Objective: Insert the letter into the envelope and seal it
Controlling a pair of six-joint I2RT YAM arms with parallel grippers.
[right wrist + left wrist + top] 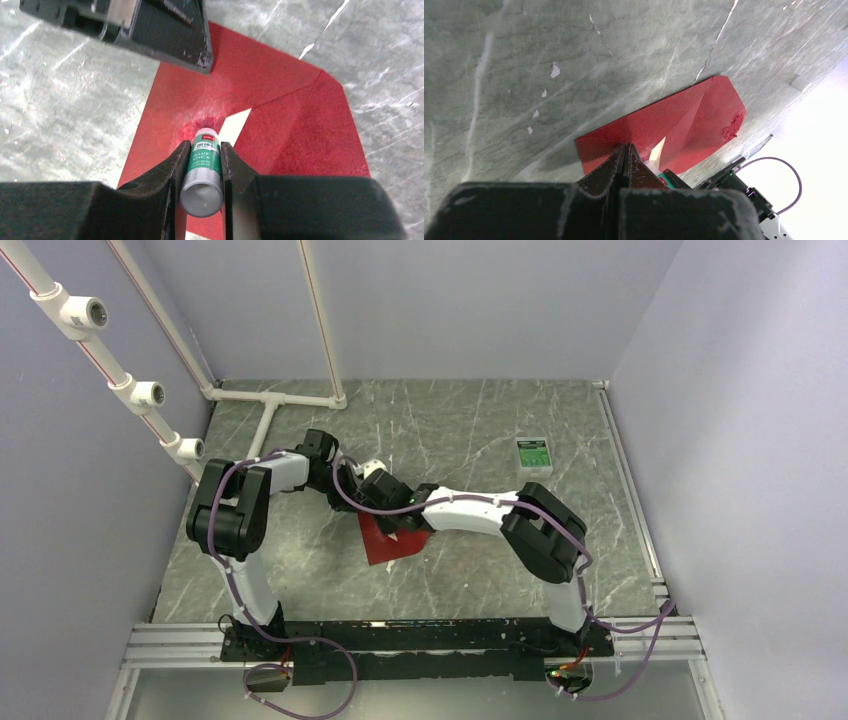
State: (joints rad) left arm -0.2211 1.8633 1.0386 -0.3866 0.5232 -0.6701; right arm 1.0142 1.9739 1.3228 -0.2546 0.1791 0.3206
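The dark red envelope (385, 543) lies flat on the marble table, its pointed flap (320, 130) folded open. A pale wedge of the letter (235, 125) shows in the envelope's mouth. My left gripper (626, 147) is shut with nothing between its jaws, and its tips rest on the envelope (684, 120) beside the letter sliver (657, 150). My right gripper (205, 145) is shut on a green-and-white glue stick (204, 165), whose tip touches the envelope next to the opening. From the right wrist, the left gripper (202, 57) stands just beyond the stick's tip.
A small white-and-green box (532, 454) lies at the back right of the table. White PVC pipes (270, 397) run along the back left corner and up the left wall. Both arms (470, 512) meet near the table's middle.
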